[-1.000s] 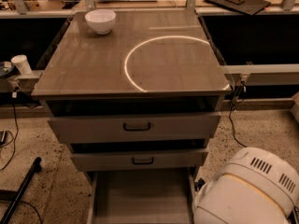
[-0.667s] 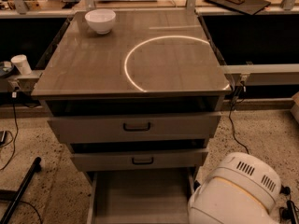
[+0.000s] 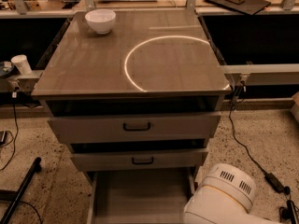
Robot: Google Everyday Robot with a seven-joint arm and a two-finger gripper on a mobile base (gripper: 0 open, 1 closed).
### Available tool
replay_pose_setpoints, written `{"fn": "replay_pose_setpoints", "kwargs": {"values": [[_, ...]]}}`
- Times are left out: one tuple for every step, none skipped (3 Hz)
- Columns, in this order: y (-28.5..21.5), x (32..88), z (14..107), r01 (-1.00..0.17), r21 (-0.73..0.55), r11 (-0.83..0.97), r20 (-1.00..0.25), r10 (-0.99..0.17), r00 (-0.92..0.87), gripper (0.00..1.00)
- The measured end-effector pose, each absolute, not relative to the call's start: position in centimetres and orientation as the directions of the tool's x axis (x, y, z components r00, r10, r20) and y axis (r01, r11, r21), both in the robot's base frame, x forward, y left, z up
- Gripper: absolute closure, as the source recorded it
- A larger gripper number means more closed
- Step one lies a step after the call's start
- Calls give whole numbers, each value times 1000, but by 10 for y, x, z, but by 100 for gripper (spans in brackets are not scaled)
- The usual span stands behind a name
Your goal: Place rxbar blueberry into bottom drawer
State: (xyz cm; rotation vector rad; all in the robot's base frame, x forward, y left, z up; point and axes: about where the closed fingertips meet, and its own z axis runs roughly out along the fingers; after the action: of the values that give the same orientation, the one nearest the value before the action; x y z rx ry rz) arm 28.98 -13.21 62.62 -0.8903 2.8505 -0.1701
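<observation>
The rxbar blueberry cannot be seen anywhere in this view, so its place cannot be told. The bottom drawer is pulled out toward the camera at the foot of a grey-beige cabinet. It is a wide shallow tray with a plain flat floor and low side walls, open from above. Its front edge runs past the lower border of the view. The robot's hand is outside the view, so whether it is apart or together cannot be told. Only the arm's rounded white housing shows, low at the right. It sits just beside the drawer's right wall and overlaps its near right corner. There are three drawers in all. Above the open one sit the middle drawer and the top drawer, each with one black handle and a dark gap above its front. The cabinet's top serves as a table, with square edges. One white bowl stands near its far left corner, and one bright curved arc of light lies across its middle and right. One white cup stands on a ledge off the table's left edge. On the speckled floor, a black cable trails to the right of the cabinet. A black pole slants at the lower left, well apart from the drawer.
</observation>
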Motion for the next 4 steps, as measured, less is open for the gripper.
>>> {"fn": "replay_pose_setpoints", "kwargs": {"values": [[-135, 285, 620, -547, -150, 823, -107, -564, -819, 100], [-134, 289, 603, -552, -147, 821, -98, -568, -817, 100], [-127, 299, 585, -564, -128, 816, -95, -576, -812, 100], [-111, 316, 565, -586, -100, 804, -102, -595, -798, 100]]}}
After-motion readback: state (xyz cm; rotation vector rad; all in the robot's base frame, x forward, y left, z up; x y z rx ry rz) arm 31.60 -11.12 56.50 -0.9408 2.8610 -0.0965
